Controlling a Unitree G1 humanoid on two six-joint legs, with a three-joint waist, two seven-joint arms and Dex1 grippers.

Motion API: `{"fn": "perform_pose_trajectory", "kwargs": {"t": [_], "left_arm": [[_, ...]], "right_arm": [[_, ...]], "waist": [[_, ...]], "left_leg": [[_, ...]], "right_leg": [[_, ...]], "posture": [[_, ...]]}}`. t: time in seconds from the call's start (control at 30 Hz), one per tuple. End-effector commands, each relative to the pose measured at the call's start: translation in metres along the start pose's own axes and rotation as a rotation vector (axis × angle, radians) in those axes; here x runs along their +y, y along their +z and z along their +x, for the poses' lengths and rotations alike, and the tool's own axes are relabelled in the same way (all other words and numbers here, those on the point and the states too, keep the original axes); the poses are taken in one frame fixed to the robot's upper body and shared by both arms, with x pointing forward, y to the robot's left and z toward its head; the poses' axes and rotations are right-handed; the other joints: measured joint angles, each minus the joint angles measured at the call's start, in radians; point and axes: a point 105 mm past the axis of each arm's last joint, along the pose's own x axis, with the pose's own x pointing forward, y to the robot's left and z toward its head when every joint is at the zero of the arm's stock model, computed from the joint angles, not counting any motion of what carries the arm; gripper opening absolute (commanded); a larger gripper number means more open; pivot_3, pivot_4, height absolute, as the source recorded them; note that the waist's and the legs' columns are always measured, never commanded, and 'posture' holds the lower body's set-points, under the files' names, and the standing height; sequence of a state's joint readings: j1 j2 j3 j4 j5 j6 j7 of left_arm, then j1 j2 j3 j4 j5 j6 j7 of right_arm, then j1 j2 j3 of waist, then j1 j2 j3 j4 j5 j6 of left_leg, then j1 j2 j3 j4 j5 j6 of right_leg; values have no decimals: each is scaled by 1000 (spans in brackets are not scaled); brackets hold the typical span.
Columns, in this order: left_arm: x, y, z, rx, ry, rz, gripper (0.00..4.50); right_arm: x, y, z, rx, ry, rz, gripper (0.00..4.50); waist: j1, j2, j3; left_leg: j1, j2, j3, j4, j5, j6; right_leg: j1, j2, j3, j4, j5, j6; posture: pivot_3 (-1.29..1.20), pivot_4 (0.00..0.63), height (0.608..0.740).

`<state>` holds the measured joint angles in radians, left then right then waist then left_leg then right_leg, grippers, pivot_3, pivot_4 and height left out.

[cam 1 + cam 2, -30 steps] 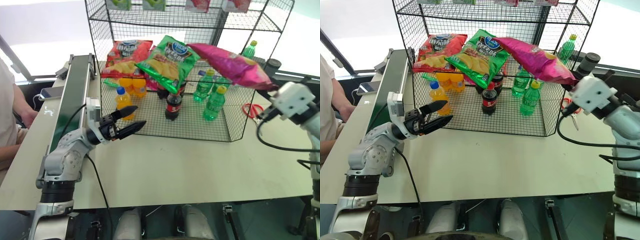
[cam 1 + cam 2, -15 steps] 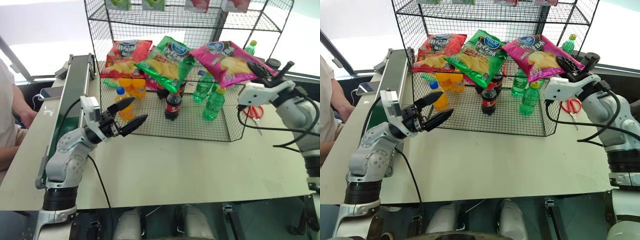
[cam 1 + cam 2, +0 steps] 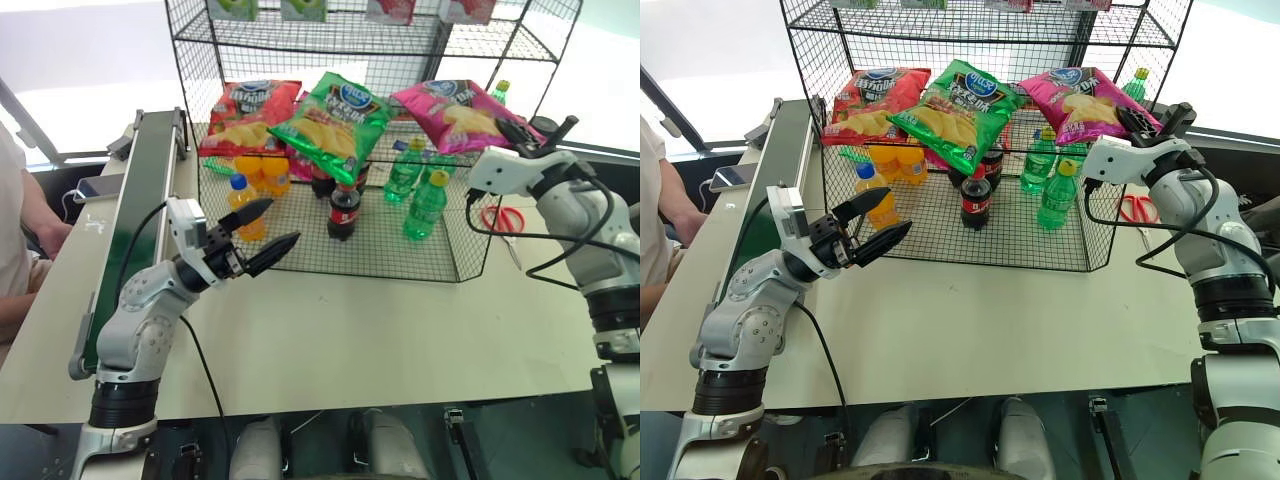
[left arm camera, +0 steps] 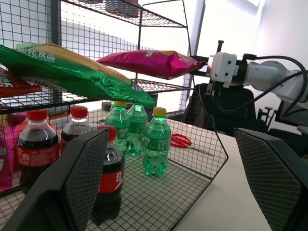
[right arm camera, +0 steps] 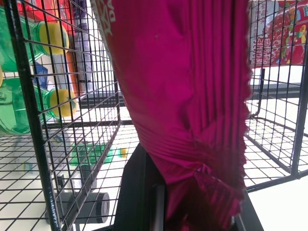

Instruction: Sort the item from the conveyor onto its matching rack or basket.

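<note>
Nearest to the camera, in front of the black wire rack (image 3: 455,265), the left gripper (image 3: 262,228) hovered above the pale table (image 3: 380,340) with its fingers spread wide and nothing between them; it stood just before the front edge of the rack's lowest tier; the dark green conveyor (image 3: 135,215) ran along the left side of the rack, and no item was seen on its belt. At the right front corner of the rack the right gripper (image 3: 1152,120) was at the near edge of the magenta crisp bag (image 3: 455,112); in the right wrist view the crimped end of the bag sat between its fingers, so I judged that it was holding the bag, with the fingers narrow, though how tightly I cannot tell. The bag was held just above the middle tier of the rack, at its right end, beside the green crisp bag (image 3: 335,122) and the red crisp bag (image 3: 245,112); so the sorting seemed almost finished, and what remained was to let the bag go and take the arm back. Below that tier stood cola bottles (image 3: 342,212), green bottles (image 3: 425,205) and orange bottles (image 3: 242,205); red scissors (image 3: 500,220) lay on the table to the right of the rack. To the left of the conveyor a person's arm (image 3: 30,215) was near the table's edge; behind the rack the room was very bright.
</note>
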<state>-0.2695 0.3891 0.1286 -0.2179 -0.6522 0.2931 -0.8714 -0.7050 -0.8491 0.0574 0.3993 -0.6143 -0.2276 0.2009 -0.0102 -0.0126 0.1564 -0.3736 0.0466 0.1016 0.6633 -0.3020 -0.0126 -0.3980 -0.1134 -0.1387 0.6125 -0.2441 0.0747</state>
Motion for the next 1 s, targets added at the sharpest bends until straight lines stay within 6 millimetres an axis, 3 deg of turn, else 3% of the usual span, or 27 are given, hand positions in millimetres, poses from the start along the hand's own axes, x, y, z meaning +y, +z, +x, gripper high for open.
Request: {"fn": "perform_pose_trajectory", "kwargs": {"t": [0.03, 0.2, 0.23, 0.47, 0.8, 0.9, 1.0], "left_arm": [[-7, 6, 4, -19, -29, 35, 4500], [-8, 2, 4, -8, -30, 36, 4500], [-8, 1, 4, -7, -30, 37, 4500], [-8, -4, 3, 10, -28, 49, 4500], [-10, -8, 5, 24, -33, 71, 4500], [-9, -8, 5, 27, -28, 80, 4500], [-9, -8, 6, 27, -29, 82, 4500]], "right_arm": [[-20, -6, 0, 19, -33, 39, 1747], [-22, 5, 0, -32, -12, 157, 4231], [-21, 11, -1, -63, 6, 193, 4372], [-19, 31, -13, -215, 76, 329, 4372], [-7, 30, -20, -272, 122, 387, 4372], [0, 32, -20, -284, 144, 397, 3552], [2, 28, -20, -269, 139, 396, 2233]], "waist": [[0, 0, 0], [-3, 0, 0], [-3, 0, 0], [0, 0, 0], [-1, 0, 0], [-1, 0, 0], [-1, 0, 0]], "left_leg": [[0, 0, 0, 0, 0, 0], [0, 0, 0, 0, 0, 0], [0, 0, 0, 0, 0, 0], [0, 0, 0, 0, 0, 0], [0, 0, -1, 0, 0, 1], [0, 0, -1, 0, 0, 1], [0, 0, -1, 0, 0, 1]], "right_leg": [[0, 0, 0, 0, 0, 0], [0, 0, 0, 0, 0, 0], [0, 0, 0, 0, 0, 0], [0, 0, 0, 0, 0, 0], [0, 0, 0, 0, 0, 0], [0, 0, 0, 0, 0, 0], [0, 0, 0, 0, 0, 0]], "posture": [[0, 150, 740], [0, 150, 740], [0, 150, 740], [0, 150, 740], [0, 150, 740], [0, 150, 740], [0, 150, 740]]}}
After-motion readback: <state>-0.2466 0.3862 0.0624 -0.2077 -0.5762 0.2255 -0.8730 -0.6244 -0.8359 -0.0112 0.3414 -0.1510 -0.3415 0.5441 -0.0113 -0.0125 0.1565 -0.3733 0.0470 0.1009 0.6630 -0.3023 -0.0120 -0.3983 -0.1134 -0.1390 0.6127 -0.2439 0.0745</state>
